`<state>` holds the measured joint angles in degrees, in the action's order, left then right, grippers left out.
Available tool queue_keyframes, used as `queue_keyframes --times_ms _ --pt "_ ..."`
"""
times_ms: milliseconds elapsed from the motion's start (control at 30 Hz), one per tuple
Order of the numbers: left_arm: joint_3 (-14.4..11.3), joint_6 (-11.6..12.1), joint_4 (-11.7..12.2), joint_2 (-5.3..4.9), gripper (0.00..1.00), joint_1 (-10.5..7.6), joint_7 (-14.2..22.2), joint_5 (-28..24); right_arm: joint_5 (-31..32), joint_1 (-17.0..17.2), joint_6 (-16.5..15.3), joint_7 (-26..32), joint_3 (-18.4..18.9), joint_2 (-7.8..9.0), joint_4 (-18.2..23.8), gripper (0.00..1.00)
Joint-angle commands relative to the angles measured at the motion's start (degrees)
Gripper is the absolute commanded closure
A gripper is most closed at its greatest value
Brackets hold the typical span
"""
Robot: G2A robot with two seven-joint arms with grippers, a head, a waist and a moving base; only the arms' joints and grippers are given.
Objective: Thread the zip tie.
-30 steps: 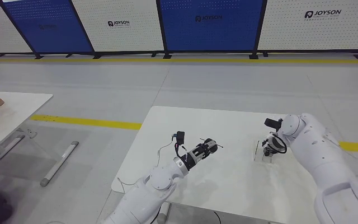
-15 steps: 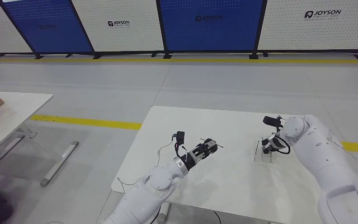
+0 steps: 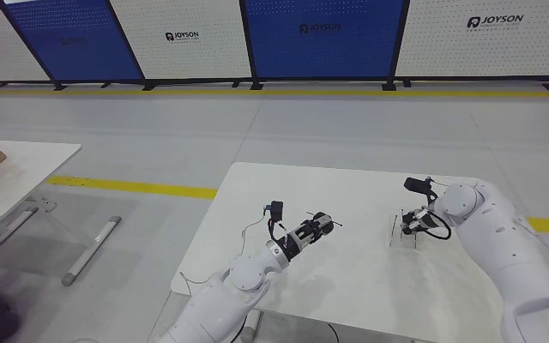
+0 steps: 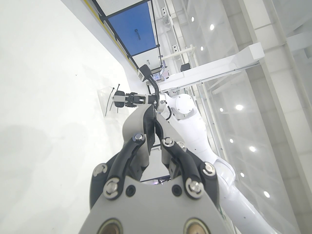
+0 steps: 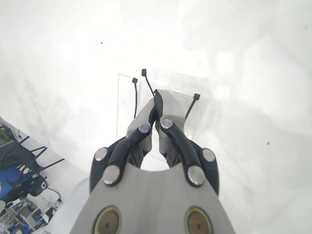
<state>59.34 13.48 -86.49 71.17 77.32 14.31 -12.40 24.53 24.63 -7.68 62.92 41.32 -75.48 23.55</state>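
Right hand (image 5: 157,98) pinches a zip tie (image 5: 147,82) over the white table (image 3: 343,283), before blue-and-white panels (image 3: 324,39).

We see three thin black zip ties on a clear plate (image 5: 121,103) at the right side of the tabletop (image 5: 73,49), all open, none looped, each with a small square head at one end. The left tie (image 5: 134,98) and the right tie (image 5: 191,107) lie flat. The middle tie (image 5: 148,82) runs slanted between them, its strap going into the closed jaws of the right gripper (image 5: 157,96). A fourth tie (image 3: 337,224) sits crosswise in the left gripper (image 3: 324,221), above the tabletop's middle.
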Motion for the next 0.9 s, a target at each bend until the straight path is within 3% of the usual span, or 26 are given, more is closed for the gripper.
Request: queue_keyframes --times_ms 0,200,600,700,867 --pt "0.00 0.00 0.00 0.00 1.00 0.00 0.00 0.00 0.14 1.00 0.58 -0.14 0.89 0.91 2.39 1.00" --pt "0.00 0.00 0.00 0.00 1.00 0.00 0.00 0.00 0.61 5.41 0.85 0.64 4.58 4.29 11.41 1.00" --pt "0.00 0.00 0.00 0.00 1.00 0.00 0.00 0.00 0.43 6.23 0.59 -1.23 5.02 4.46 11.83 1.00" --pt "0.00 0.00 0.00 0.00 1.00 0.00 0.00 0.00 1.02 7.18 1.06 -3.27 6.34 5.26 13.01 1.00" --pt "0.00 0.00 0.00 0.00 1.00 0.00 0.00 0.00 2.39 10.67 1.97 -4.82 9.59 7.44 18.81 1.00"
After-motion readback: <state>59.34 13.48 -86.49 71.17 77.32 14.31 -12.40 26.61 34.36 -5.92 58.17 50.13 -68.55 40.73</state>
